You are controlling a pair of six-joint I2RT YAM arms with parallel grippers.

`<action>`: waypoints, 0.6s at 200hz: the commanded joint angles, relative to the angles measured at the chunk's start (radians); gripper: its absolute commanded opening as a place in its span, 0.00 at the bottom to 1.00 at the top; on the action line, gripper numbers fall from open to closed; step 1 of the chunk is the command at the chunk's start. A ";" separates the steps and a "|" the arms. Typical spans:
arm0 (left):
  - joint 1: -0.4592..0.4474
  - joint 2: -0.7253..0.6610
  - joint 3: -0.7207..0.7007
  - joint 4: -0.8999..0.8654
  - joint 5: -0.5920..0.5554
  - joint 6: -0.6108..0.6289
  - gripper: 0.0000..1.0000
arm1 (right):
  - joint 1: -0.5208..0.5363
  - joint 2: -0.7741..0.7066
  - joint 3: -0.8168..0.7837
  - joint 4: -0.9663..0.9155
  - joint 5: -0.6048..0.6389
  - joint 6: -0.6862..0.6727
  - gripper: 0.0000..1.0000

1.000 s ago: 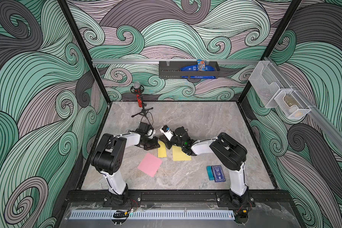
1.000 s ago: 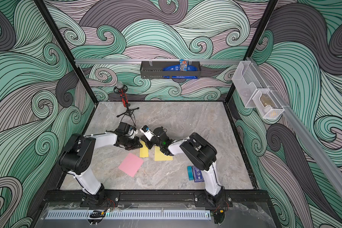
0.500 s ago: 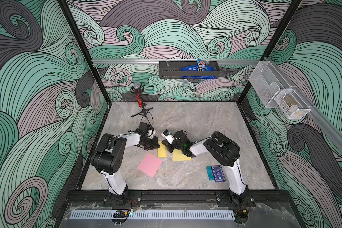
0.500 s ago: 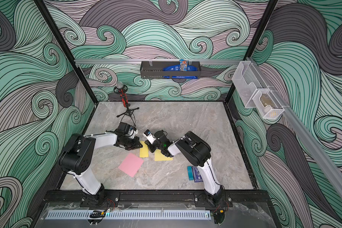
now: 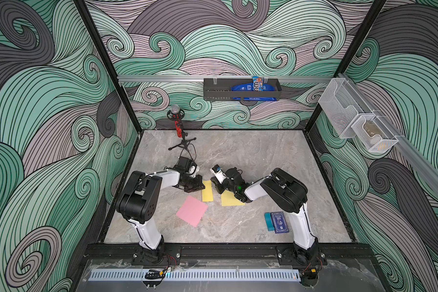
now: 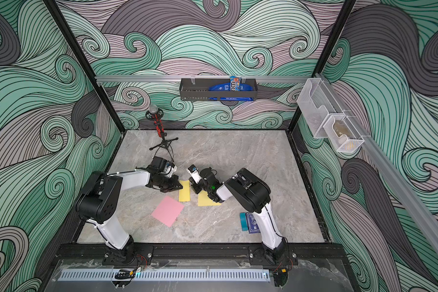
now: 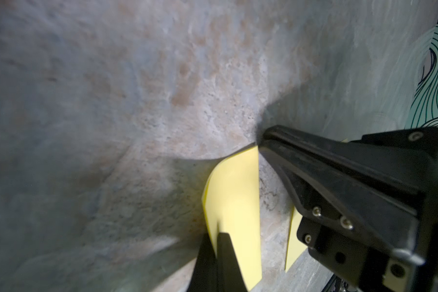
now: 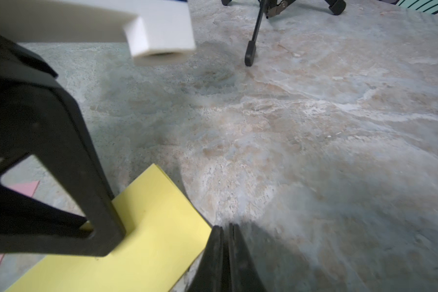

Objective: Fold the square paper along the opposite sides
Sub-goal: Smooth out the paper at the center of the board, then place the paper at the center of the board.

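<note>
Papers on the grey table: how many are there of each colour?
Yellow papers: 2 (folded narrow yellow paper, wider yellow paper partly under the right arm)
Pink papers: 1 (pink square paper)
Total: 3

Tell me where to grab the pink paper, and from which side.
The pink paper lies flat, turned like a diamond, so its front corner juts free. Probably pinch that corner low from the front; a flat sheet gives nothing to clamp from above.
</note>
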 commanded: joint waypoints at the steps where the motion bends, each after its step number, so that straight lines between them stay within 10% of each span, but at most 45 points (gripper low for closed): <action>1: -0.004 0.013 -0.021 -0.049 -0.035 0.004 0.00 | -0.009 0.029 0.007 -0.075 0.060 0.011 0.11; 70: -0.003 -0.042 0.005 0.015 0.147 -0.016 0.00 | -0.023 -0.261 0.031 -0.300 -0.086 0.136 0.30; 120: 0.009 -0.106 0.020 0.167 0.362 -0.140 0.00 | -0.137 -0.516 -0.120 -0.391 -0.423 0.520 0.45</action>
